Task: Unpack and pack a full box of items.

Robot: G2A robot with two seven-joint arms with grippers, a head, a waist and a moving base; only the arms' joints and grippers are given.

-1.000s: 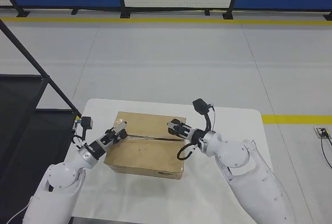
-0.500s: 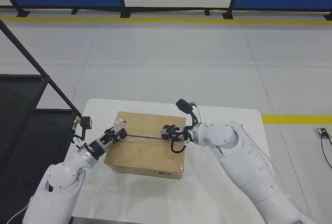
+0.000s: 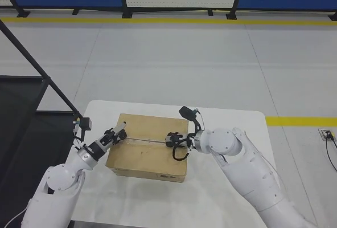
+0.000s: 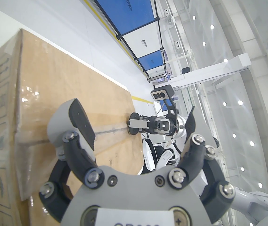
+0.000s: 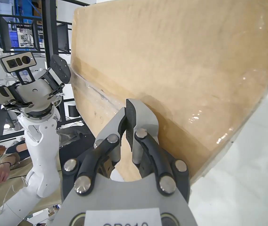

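so the taped-shut brown cardboard box sits mid white table, its tape seam running arm to arm, left end effector spread wide at one end, right end effector pinched closed at the other

- A closed box is set on a table.
- The left gripper is held at its 9 o'clock edge.
- The right gripper is held over its top, toward 3 o'clock.
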